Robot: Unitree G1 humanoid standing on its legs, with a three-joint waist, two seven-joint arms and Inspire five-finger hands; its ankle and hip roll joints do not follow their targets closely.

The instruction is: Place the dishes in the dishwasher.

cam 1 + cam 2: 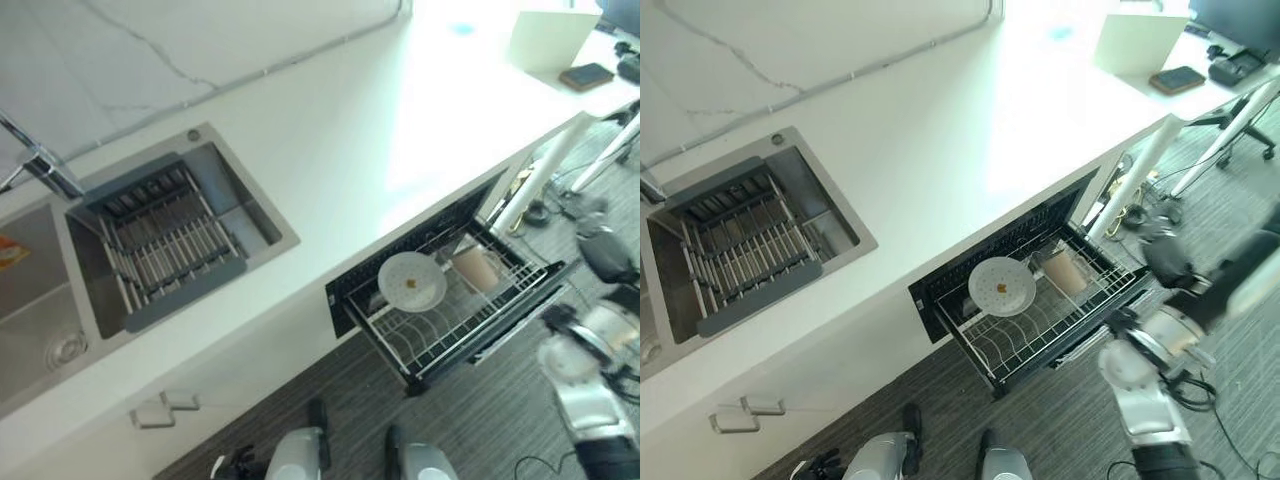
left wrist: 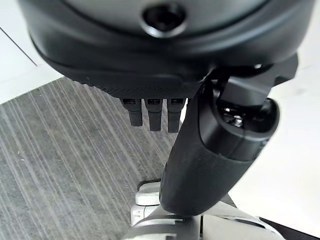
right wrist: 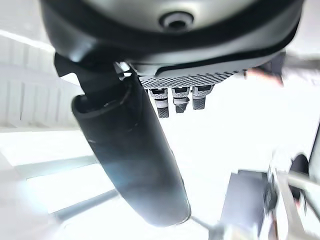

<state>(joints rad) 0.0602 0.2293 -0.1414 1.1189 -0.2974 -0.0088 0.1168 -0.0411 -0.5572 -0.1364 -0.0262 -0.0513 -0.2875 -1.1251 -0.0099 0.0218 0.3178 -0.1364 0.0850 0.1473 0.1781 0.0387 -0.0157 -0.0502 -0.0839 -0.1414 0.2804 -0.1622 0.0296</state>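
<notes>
Right eye view: right hand [image 1: 1168, 262] hangs beside the pulled-out dishwasher rack [image 1: 1040, 325], fingers relaxed, holding nothing. White plate [image 1: 1001, 286] and cup [image 1: 1064, 270] stand inside that rack. Left hand [image 2: 210, 150] likewise relaxed, empty.

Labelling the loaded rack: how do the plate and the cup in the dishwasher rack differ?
The plate is white, round and flat, with a small brownish spot in its middle; the cup is tan and taller. The plate sits mid-rack; the cup lies tilted at the rack's right side. Both rest in the pulled-out dishwasher rack, neither one held.
</notes>
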